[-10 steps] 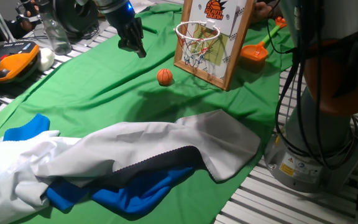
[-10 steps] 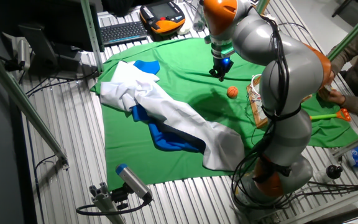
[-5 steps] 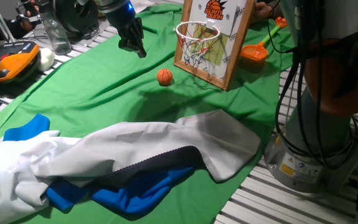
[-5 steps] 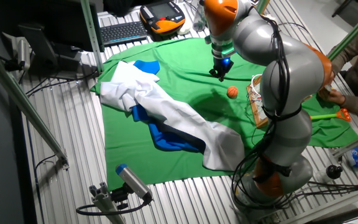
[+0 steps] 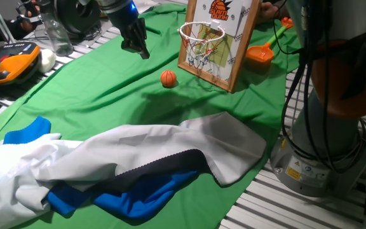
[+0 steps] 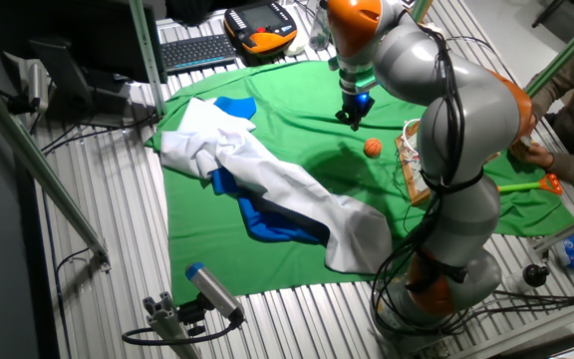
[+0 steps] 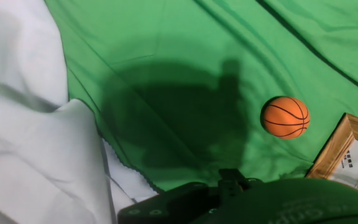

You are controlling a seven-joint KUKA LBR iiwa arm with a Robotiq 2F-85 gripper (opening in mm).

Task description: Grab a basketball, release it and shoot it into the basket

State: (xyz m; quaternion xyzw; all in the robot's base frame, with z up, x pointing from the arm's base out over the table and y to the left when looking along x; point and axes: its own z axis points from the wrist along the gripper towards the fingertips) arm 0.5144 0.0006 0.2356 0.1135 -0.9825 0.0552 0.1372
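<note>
The basketball [image 5: 168, 78] is a small orange ball with dark seams lying on the green cloth, just left of the basket; it also shows in the other fixed view [image 6: 372, 147] and the hand view [image 7: 285, 117]. The basket [image 5: 199, 32] has a white rim and a white, red and blue net on a wood-framed backboard [image 5: 224, 19], standing upright; its wooden corner shows in the hand view [image 7: 334, 146]. My gripper [image 5: 142, 51] hangs above the cloth, behind and left of the ball, apart from it. Its fingers look closed together and hold nothing. It also shows in the other fixed view [image 6: 355, 120].
An orange toy shovel [image 5: 259, 54] lies right of the backboard. White and blue cloths [image 5: 138, 159] are heaped across the near part of the green cloth [image 5: 107, 95]. The robot base [image 5: 335, 127] stands at the right. A bottle [image 5: 56, 35] and a pendant [image 5: 8, 63] sit far left.
</note>
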